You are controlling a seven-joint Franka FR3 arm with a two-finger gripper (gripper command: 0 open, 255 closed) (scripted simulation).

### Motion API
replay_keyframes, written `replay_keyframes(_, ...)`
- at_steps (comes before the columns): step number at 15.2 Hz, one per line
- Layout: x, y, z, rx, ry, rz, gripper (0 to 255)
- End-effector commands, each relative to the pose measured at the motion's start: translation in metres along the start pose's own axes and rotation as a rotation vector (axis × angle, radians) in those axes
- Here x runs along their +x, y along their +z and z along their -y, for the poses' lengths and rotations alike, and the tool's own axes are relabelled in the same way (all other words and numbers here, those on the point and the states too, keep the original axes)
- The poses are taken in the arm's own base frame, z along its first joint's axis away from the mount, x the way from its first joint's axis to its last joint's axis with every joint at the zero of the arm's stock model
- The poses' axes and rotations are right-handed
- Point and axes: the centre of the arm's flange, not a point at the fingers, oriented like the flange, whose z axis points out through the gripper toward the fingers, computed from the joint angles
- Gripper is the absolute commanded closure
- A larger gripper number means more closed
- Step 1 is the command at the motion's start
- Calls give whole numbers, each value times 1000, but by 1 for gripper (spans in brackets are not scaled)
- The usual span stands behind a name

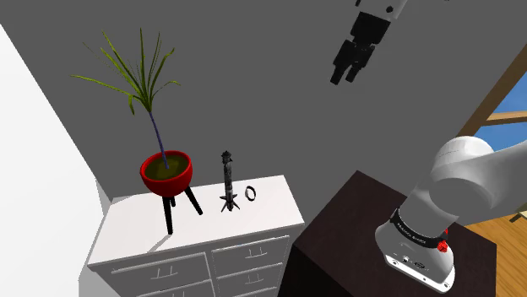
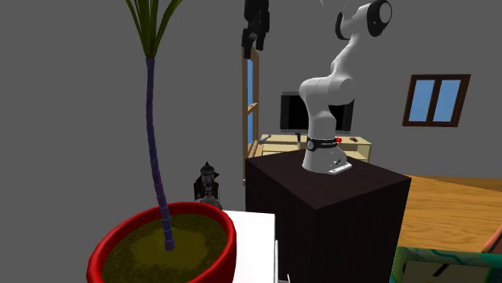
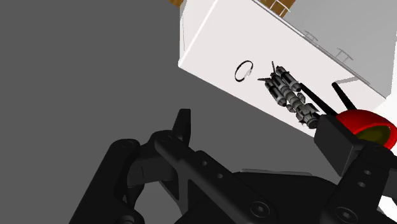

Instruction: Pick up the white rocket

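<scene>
Rocket dark grey, slender, upright on fins, beside ring

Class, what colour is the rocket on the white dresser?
Dark grey rocket; wrist view shows best.

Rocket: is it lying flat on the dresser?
No, in the shoulder view the rocket stands upright on the dresser, between the red pot and the ring.

Readable text: none is showing.
Band round the foot of the arm: pale marks are running along the black ring, too small to read.
Red dot beside the band: it is carrying no legible sign.
</scene>
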Motion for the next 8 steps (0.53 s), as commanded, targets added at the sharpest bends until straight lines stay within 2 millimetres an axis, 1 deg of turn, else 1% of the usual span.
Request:
replay_keyframes(1,0,0,0,0,0,0,0)
replay_keyframes(8,52,62,62,-63,22,46,0)
